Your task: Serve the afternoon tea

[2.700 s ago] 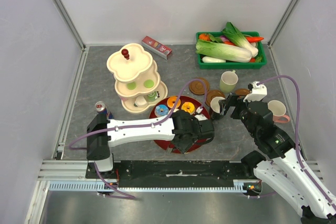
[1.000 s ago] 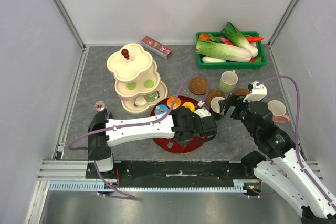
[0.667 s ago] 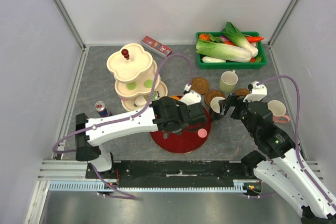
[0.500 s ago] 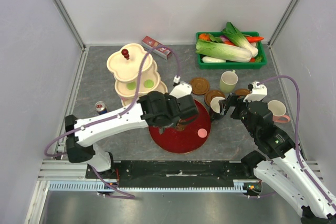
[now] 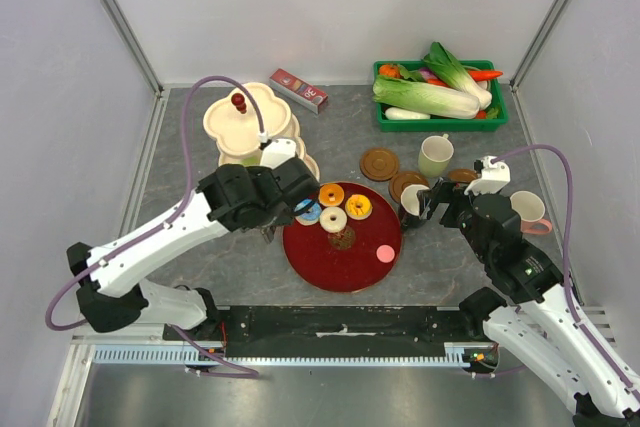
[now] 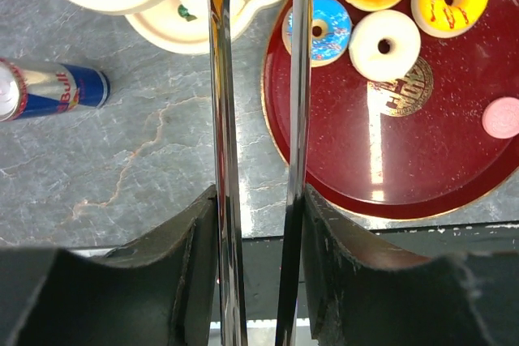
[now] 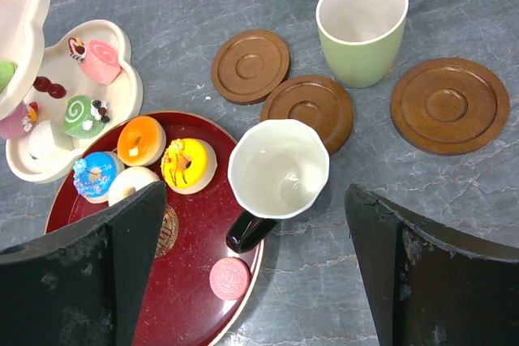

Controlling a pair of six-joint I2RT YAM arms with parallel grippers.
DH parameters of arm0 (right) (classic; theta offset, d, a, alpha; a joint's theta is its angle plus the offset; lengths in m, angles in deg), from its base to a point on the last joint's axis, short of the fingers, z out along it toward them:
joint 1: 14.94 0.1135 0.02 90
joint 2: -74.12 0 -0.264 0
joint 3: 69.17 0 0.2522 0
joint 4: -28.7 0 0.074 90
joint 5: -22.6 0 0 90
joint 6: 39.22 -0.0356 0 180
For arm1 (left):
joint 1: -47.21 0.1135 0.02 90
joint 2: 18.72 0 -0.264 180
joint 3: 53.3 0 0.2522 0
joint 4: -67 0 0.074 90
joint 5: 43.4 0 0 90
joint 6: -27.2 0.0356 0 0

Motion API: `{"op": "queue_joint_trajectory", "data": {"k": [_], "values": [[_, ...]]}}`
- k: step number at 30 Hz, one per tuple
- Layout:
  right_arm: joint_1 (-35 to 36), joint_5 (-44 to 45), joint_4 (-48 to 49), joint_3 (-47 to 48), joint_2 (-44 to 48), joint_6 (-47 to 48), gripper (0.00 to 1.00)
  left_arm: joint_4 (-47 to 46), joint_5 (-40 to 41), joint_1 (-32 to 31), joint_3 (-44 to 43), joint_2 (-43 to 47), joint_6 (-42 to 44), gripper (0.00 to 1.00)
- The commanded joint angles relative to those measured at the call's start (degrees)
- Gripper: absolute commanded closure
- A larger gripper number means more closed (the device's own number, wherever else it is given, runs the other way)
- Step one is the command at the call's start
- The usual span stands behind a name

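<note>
Holding the wide-spread right gripper (image 7: 255, 200) still, well above the white mug, with the left gripper (image 6: 259, 54) narrowly parted, empty.

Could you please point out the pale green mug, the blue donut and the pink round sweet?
pale green mug (image 7: 362, 14): right wrist view, on its inner wall.
blue donut (image 6: 334, 23): left wrist view, on the icing beside the hole.
pink round sweet (image 7: 230, 278): right wrist view, on its top face.
</note>
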State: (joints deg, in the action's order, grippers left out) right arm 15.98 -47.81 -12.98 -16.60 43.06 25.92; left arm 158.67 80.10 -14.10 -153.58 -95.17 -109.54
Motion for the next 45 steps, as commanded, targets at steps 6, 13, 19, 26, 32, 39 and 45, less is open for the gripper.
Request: {"op": "queue_joint_trajectory", "data": {"k": [6, 13, 19, 26, 32, 39, 45], "values": [[0.0, 0.8, 1.2, 0.0, 0.4, -0.4, 0.02, 10.2, 1.8, 7.7, 4.5, 6.8, -3.2, 0.52], [0.0, 0.9, 1.1, 0.0, 0.6, -0.3, 0.02, 9.7, 4.4, 12.7, 6.1, 8.9, -3.6, 0.50], [0.0, 0.8, 1.1, 0.0, 0.8, -0.2, 0.02, 6.2, 3.7, 18.9, 8.3, 9.8, -0.8, 0.48], [0.0, 0.5, 1.1, 0.0, 0.8, -0.3, 0.02, -1.1, -0.5, 23.6, 9.3, 11.8, 3.2, 0.48], [0.0, 0.6, 1.2, 0.0, 0.5, -0.3, 0.02, -1.4, -1.8, 24.2, 8.7, 13.5, 4.1, 0.49], [0.2, 0.9, 1.1, 0.0, 0.7, -0.2, 0.02, -8.9, -16.4, 24.2, 9.2, 19.4, 11.6, 0.48], [0.0, 1.0, 1.1, 0.0, 0.6, -0.3, 0.02, -13.7, -29.3, 24.1, 9.4, 21.8, 14.8, 0.48]]}}
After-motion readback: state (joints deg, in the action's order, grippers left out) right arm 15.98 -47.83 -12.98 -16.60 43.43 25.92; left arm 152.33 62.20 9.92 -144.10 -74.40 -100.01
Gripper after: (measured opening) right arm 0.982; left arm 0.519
